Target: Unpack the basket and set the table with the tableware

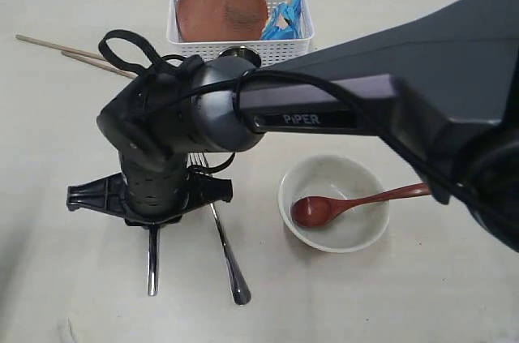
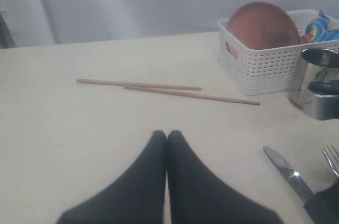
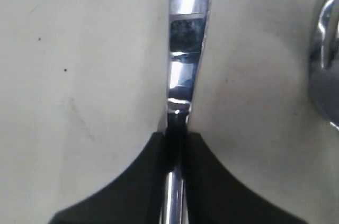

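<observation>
Counter (image 1: pixel 389 294) is broad and pale, mostly laid. The step in hand looks like placing or squaring the knife, with the plate not yet unpacked. The right arm (image 1: pixel 381 100) reaches across the middle to the left half. The basket (image 1: pixel 280 47) sits mid-counter close to the far edge. The plate (image 1: pixel 221 5) leans upright inside it beside a blue snack packet (image 1: pixel 285 19). The bowl (image 1: pixel 340 173) is right of centre, with the wooden spoon (image 1: pixel 324 209) resting in it, handle out over the rim. The steel cup (image 2: pixel 318 86) stands just in front of the basket. The chopsticks (image 2: pixel 164 89) lie side by side, far left. The knife (image 1: pixel 152 266) and fork (image 1: pixel 229 266) lie close together, apart at the handles. Right gripper (image 3: pixel 177 134) is pinched onto the knife; whether the knife is lifted or resting, cannot tell. Left gripper (image 2: pixel 167 135) is closed, empty, well above bare counter. Next, probably: open the jaws and rise straight up, since the fork is close. The plate then wants a rim grip and a lift over the basket wall, clear of the cup. Open room lies around the bowl and front right. The near edge is not in view.
</observation>
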Controlling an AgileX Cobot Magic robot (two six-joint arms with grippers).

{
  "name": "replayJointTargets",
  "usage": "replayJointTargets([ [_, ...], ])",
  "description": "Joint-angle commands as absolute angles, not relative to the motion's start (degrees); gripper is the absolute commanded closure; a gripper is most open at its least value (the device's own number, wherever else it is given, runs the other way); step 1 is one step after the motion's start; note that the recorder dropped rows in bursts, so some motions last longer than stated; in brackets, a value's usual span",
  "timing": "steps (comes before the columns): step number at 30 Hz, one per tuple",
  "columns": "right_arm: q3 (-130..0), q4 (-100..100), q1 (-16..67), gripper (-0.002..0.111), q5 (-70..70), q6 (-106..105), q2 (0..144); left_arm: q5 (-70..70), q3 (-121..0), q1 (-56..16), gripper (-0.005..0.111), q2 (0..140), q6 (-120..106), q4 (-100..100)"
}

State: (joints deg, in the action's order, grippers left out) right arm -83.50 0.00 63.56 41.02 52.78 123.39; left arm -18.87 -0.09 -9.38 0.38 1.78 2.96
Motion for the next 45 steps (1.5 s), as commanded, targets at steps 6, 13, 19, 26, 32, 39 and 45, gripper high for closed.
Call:
replayJointTargets([
  [6,-83.3,-2.7,62.3,0.109,40.9,60.0,124.2,-18.4,0.0,-9.2,0.107,0.0,1.8,2.8],
  [13,-83.3,-1.1,62.1,0.108,41.4,60.0,124.2,-18.4,0.0,-9.2,0.107,0.0,1.8,2.8],
  [19,-83.3,0.0,62.1,0.078,42.6,59.2,124.2,-18.4,0.0,-9.2,0.107,0.0,1.8,2.8],
  [26,-83.3,0.0,62.1,0.058,43.9,52.3,121.1,-18.4,0.0,-9.2,0.107,0.0,1.8,2.8],
  [32,-83.3,0.0,59.3,0.058,52.3,46.7,116.3,-18.4,0.0,-9.2,0.107,0.0,1.8,2.8],
  [39,-82.3,0.6,56.1,0.058,59.9,38.2,116.2,-18.4,0.0,-9.2,0.107,0.0,1.8,2.8],
  [45,-81.3,4.6,56.1,0.058,52.3,33.8,117.6,-18.4,0.0,-9.2,0.107,0.0,1.8,2.8],
])
